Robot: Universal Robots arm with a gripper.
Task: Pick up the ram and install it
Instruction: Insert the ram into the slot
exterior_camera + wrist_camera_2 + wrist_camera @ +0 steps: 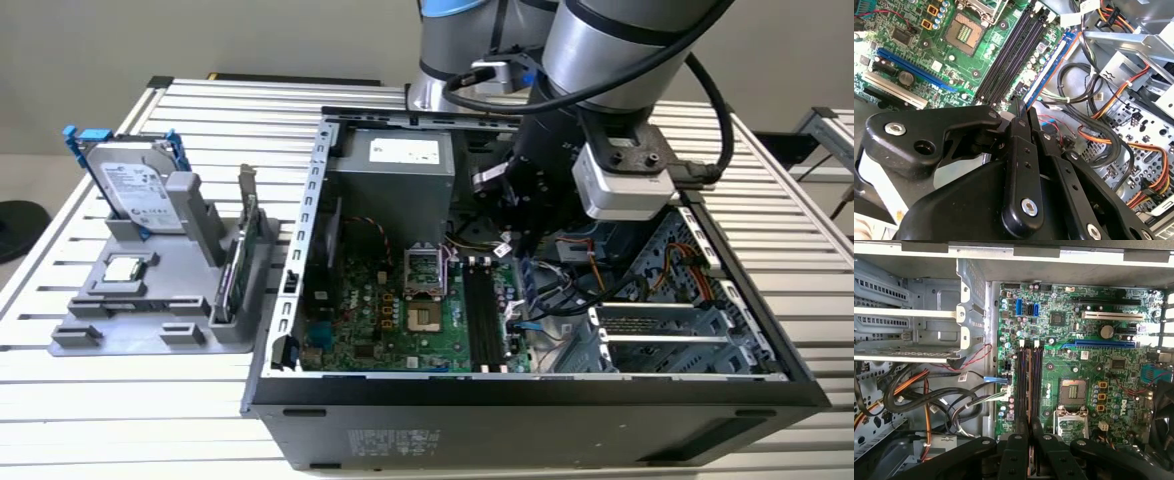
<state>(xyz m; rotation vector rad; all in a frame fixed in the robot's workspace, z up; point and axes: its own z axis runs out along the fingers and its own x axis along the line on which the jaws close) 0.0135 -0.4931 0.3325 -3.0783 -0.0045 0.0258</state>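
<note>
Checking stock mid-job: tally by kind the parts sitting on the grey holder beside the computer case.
Hard drive: 1
Processor chip: 1
Greenish card with metal bracket: 1
Total: 3

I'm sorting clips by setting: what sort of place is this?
Likely a robotics lab bench for computer assembly: an open computer case on a slatted metal table, with a grey parts fixture beside it.
</note>
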